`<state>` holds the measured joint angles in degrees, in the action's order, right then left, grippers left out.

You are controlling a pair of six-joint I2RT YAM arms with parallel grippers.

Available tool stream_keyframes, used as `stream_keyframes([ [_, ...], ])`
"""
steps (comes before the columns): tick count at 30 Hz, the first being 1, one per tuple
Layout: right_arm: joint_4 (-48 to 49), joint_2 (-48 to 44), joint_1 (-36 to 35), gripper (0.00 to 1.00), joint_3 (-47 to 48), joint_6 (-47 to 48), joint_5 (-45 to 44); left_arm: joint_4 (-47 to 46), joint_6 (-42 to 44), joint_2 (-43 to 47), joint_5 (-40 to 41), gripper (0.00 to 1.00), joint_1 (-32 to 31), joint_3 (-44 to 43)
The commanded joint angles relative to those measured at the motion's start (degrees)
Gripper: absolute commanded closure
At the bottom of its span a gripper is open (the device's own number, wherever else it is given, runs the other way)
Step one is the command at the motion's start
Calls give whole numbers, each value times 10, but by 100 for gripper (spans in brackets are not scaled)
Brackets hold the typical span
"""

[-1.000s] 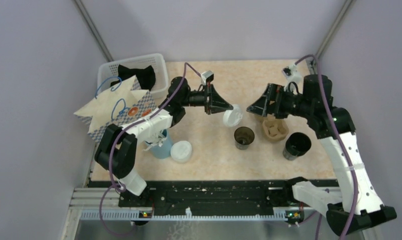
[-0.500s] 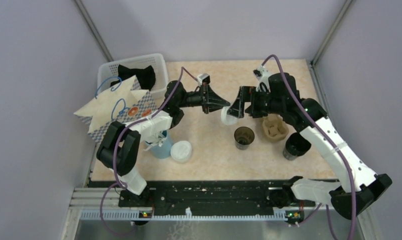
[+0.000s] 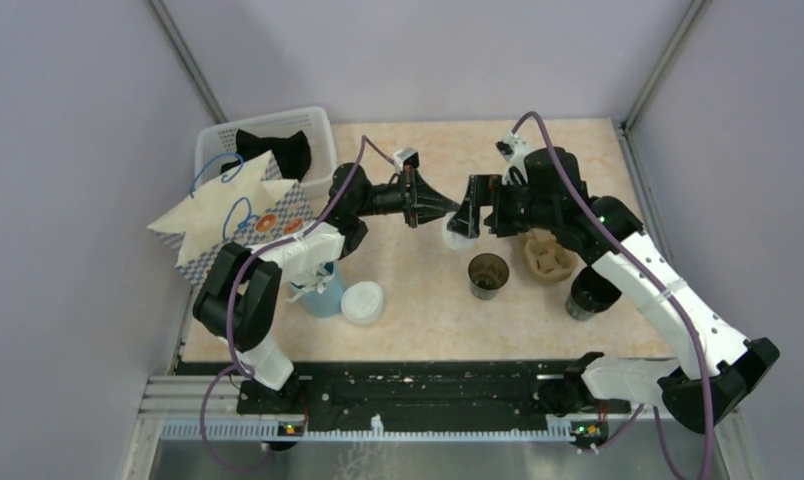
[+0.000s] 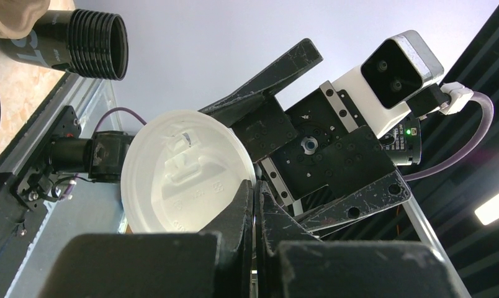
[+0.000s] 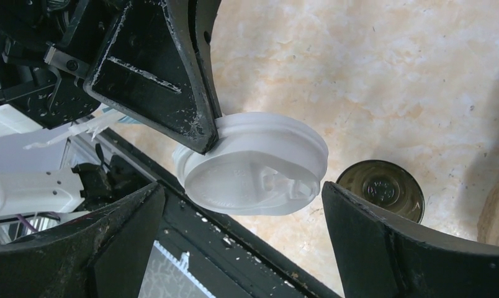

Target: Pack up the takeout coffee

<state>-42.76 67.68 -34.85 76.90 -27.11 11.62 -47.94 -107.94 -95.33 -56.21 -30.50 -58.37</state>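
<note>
Close to the arms, a second lid point(image 3: 363, 303) lies flat on the table point(image 3: 428, 325), beside the light blue cup point(image 3: 321, 295). A bit farther back, the coffee cup point(image 3: 488, 275) stands straight up with its open mouth facing the ceiling and its lid off. The black cup point(image 3: 592, 291) stands to its right, and the brown cup tray point(image 3: 549, 256) sits just behind it. Past the coffee cup, up in the air, the left gripper point(image 4: 254, 194) pinches the edge of a white lid point(image 5: 253, 164) that is tipped on its side. The right gripper point(image 3: 468, 220) is spread wide, with one finger on each side of that lid. Far left are the paper bag point(image 3: 233, 215) and the white basket point(image 3: 313, 125).
</note>
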Motion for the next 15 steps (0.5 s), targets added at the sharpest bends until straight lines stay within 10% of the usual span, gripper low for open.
stream_keyframes([
  [1,20,0,-8,3,1,3,-17,-36,-16,6,5,100,2,10],
  [15,23,5,-12,7,-13,5,-13,-42,-22,9,13,100,2,12],
])
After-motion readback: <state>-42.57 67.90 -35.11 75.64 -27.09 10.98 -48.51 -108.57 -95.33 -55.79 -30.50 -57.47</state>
